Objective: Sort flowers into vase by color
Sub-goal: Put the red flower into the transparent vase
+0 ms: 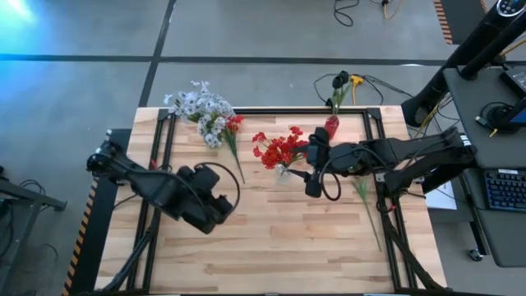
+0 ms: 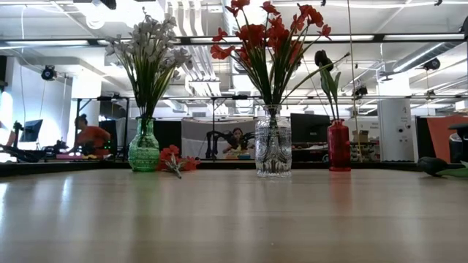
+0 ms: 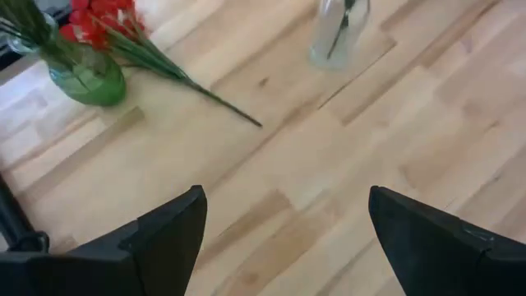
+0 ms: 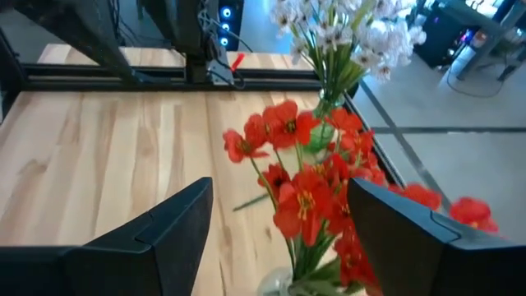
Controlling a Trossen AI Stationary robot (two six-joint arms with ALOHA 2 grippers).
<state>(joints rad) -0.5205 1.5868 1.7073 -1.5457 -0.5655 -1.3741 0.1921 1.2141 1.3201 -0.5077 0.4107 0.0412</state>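
- Since the sorting goes by colour, we find the table (image 1: 271, 238) set with three vases well apart: a green vase (image 2: 144, 153) holding white flowers (image 1: 200, 107), a clear vase (image 2: 273, 150) holding red flowers (image 1: 279, 150), and a red vase (image 2: 338, 145) holding one dark flower (image 2: 324, 61).
- One loose red flower (image 3: 103, 26) lies on the table beside the green vase, not yet sorted, we judge.
- Right gripper (image 4: 279, 226) hangs just above the red flowers, jaws apart and empty.
- Left gripper (image 3: 283, 226) moves over bare wood, jaws wide and empty.
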